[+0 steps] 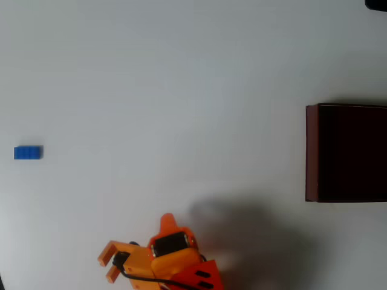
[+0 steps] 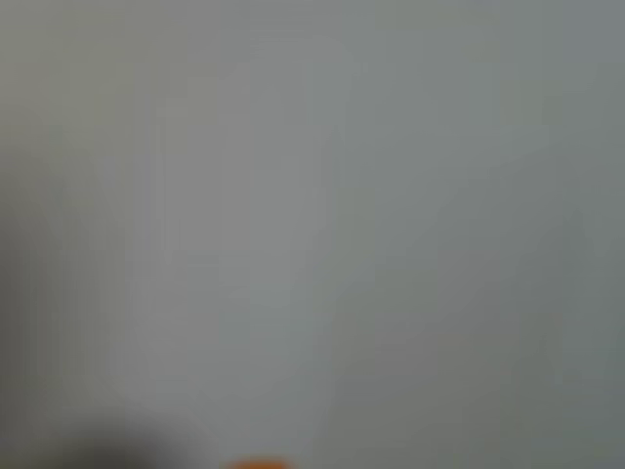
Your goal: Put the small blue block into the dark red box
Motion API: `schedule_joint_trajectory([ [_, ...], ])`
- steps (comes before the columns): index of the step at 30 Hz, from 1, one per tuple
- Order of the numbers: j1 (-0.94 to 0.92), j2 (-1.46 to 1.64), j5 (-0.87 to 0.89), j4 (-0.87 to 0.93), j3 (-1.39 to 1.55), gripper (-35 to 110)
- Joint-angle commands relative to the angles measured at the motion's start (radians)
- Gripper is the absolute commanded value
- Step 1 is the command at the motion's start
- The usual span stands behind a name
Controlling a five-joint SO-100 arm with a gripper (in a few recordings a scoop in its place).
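- The orange jaws (image 1: 109, 263) sit near the bottom edge of the overhead view, pointing left; two prongs show with a gap between them, so they look spread and pinch nothing.
- The arm (image 1: 175, 254) behind them is folded low and close to its base — a resting pose, I judge, rather than a reach.
- The wrist view gives a blurred stretch of pale grey with a sliver of orange at its bottom edge, which suggests the camera looks at bare surface (image 2: 312, 195) with nothing in focus.
- The small blue block (image 1: 28, 153) lies flat on the white surface at the far left of the overhead view, its long side running left to right, well apart from the jaws and up-left of them.
- The dark red box (image 1: 311, 151) stands at the right edge, partly cut off by the frame, its near-black inside open upward — ready to receive a drop from above.
- Block and box lie on opposite sides, with the arm between them; the task seems not yet begun, and the first move would be a reach left toward the block.
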State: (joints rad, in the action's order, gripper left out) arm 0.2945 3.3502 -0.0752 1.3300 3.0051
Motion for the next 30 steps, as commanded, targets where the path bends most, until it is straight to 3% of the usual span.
schedule_joint_trajectory([
  [1,-0.005,0.006,-0.006,0.015,0.000,0],
  [22,-0.014,0.008,0.011,-0.009,0.003,0],
  [24,0.058,0.008,0.015,-0.055,-0.025,0],
  [28,0.172,-0.038,0.233,-0.114,-0.130,6],
  [30,0.230,-0.209,0.324,-0.161,-0.238,6],
])
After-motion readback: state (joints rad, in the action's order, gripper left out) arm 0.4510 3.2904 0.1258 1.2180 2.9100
